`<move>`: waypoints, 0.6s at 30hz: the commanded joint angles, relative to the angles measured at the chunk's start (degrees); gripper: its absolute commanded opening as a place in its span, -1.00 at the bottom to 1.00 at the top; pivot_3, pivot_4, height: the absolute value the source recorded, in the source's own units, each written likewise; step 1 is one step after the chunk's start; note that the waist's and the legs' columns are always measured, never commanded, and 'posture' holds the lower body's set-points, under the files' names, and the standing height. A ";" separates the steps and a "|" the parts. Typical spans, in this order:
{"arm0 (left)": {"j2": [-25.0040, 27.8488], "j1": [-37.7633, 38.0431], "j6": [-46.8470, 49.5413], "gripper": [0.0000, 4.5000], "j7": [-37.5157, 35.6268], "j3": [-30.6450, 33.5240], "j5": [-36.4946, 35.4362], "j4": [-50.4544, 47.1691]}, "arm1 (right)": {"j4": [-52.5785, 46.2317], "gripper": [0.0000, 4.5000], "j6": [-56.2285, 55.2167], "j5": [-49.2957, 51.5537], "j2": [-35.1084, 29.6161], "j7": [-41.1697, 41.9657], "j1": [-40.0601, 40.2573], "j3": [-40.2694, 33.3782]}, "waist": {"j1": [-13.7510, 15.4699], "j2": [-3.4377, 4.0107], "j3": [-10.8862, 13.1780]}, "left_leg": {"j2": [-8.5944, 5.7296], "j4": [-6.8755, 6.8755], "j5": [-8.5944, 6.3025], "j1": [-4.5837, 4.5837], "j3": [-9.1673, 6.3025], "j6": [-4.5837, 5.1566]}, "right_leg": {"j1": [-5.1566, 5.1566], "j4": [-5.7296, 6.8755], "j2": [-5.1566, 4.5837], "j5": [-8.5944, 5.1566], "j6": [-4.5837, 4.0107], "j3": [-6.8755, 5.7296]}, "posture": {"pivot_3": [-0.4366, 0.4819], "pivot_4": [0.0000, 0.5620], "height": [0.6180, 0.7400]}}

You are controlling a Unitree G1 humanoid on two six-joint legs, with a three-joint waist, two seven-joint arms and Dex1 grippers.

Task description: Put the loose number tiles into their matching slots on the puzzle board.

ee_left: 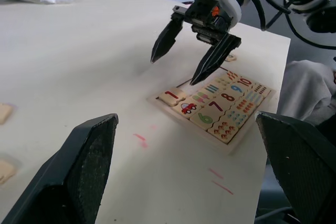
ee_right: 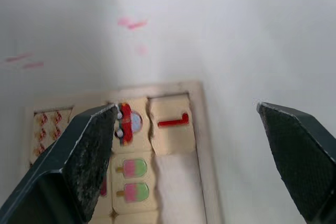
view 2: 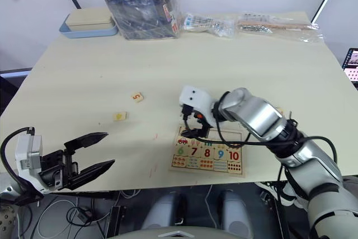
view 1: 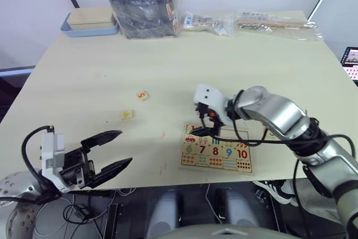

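Black tapered right tool hangs open above flat pale-wood puzzle board.

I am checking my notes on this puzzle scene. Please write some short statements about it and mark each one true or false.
1. The tile 1 sits in a corner slot of the puzzle board. True.
2. The right gripper holds a tile. False: its jaws are open and empty, above the board.
3. The tile 5 lies loose on the table. True.
4. The left gripper is shut. False: its jaws are open.
5. The blue tray is beside the board. False: it is at the far edge.
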 commanded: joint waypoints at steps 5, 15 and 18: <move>0.75 -0.73 -0.56 1.00 -0.43 0.47 -0.50 -0.84 | 1.72 0.97 -8.07 -0.91 1.92 0.46 3.03 -4.36 | -0.24 0.01 0.01 | 0.05 0.02 0.01 0.05 0.04 0.00 | 0.04 0.05 0.08 0.00 0.00 0.07 | -0.05 -0.47 1.00; 1.13 -1.54 -0.60 1.00 -1.12 0.23 -0.18 0.01 | 4.23 -0.99 -9.89 -3.51 3.14 0.64 5.66 -4.71 | 0.04 0.02 0.03 | 0.04 0.08 0.01 0.06 0.05 0.00 | 0.06 0.04 0.07 0.00 0.00 0.08 | -0.05 -0.47 1.00; 1.12 -1.61 -0.69 1.00 -1.30 0.24 -0.08 0.16 | 4.43 -0.99 -10.53 -4.74 2.60 1.02 6.11 -4.15 | 0.06 0.02 0.03 | 0.04 0.10 0.01 0.07 0.05 0.00 | 0.06 0.05 0.07 0.00 0.00 0.08 | -0.05 -0.47 1.00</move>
